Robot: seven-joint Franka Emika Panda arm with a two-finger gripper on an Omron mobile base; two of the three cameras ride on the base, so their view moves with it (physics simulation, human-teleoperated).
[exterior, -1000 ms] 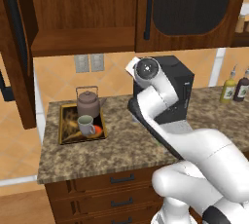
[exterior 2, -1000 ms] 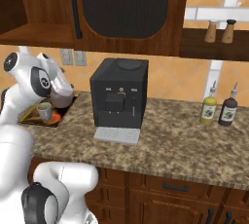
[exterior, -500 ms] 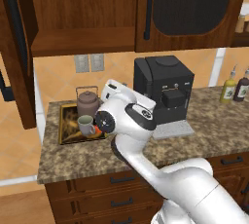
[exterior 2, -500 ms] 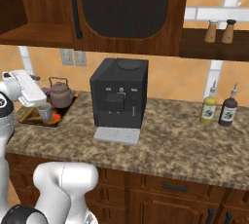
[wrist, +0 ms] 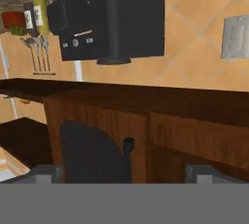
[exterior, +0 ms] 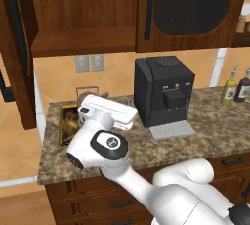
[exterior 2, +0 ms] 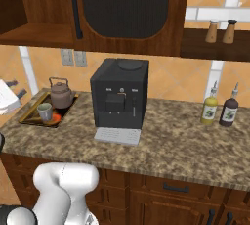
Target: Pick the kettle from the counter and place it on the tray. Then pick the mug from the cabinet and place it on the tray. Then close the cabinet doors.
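The kettle (exterior 2: 61,94) and the mug (exterior 2: 45,112) both stand on the gold-rimmed tray (exterior 2: 28,110) at the counter's (exterior 2: 166,141) left end. In the left base view my white hand covers most of the tray (exterior: 66,121); just the kettle's wire handle (exterior: 88,91) rises behind it. My gripper (exterior 2: 17,88) (exterior: 131,105) hangs open and empty just left of the tray, pointing right. Above, the cabinet (exterior: 83,18) shows its bare shelf. Its left door (exterior: 14,48) stands swung open and its right door (exterior: 190,9) is shut. The hand view is rolled over, with the gripper (wrist: 125,173) facing that dark-panelled door (wrist: 92,155).
A black coffee machine (exterior 2: 119,97) stands mid-counter, right of the tray. Two bottles (exterior 2: 219,109) stand at the counter's right end, with two shakers (exterior 2: 220,31) on a wall shelf above them. Wall outlets (exterior: 90,63) sit behind the tray. Drawers (exterior 2: 171,187) run below the counter.
The arm has swung left and down from beside the coffee machine, bringing the hand low in front of the tray. The jaws stayed open. Kettle and mug have not moved.
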